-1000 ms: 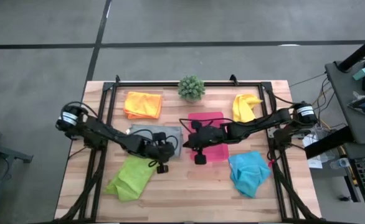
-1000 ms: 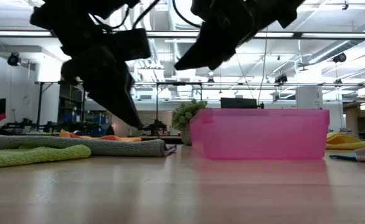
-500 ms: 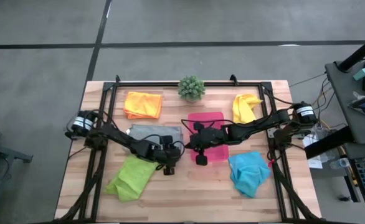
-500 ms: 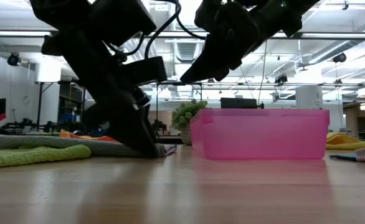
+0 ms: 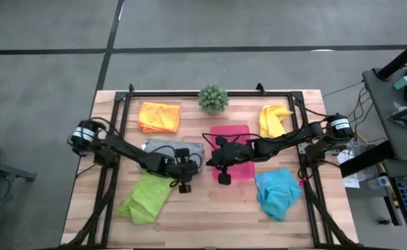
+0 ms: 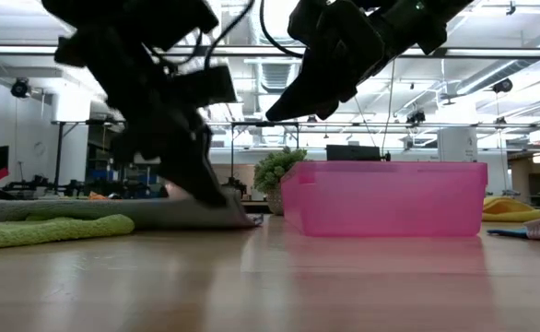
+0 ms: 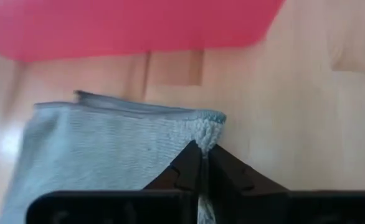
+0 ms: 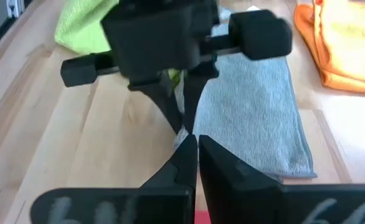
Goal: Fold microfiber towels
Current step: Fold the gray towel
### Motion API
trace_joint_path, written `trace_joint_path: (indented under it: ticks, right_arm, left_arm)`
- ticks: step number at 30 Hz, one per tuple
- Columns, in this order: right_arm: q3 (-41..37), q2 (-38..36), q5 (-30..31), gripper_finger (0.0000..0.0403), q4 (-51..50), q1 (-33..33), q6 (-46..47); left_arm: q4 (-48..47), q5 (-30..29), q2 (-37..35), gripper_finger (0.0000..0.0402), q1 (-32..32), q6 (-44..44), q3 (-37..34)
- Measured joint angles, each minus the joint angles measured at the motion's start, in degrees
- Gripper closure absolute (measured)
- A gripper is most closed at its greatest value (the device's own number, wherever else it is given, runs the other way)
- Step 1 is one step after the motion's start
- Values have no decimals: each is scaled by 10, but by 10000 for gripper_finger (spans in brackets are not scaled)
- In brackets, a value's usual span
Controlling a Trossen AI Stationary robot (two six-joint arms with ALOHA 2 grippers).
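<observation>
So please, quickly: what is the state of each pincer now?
Left pincer: closed on the corner of the grey towel.
Right pincer: closed, holding nothing, above the pink tray.

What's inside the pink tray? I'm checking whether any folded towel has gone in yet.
In the high view the pink tray shows only bare pink floor, no towel. The right gripper and its arm cover part of it, so that patch stays unseen.

Ahead of the left gripper's fingertips, the pink tray is cut off by the picture's edge (apparently blurred too); the grey towel runs behind those fingers.
</observation>
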Motion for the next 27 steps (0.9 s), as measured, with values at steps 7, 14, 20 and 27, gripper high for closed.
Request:
trace_joint_path:
  ticks: [7,14,20,27]
  right_arm:
    - [-3,2,0,394,3,0,0]
    - [-7,2,0,394,17,0,0]
    - [-7,2,0,394,16,0,-3]
    - [-7,2,0,394,20,0,-5]
  left_arm:
    - [-95,-47,-111,401,-2,-53,-12]
    - [-235,-89,-244,401,-9,-196,-59]
    - [-340,-82,-332,401,-26,-325,-115]
    - [-405,-33,-387,401,-38,-399,-137]
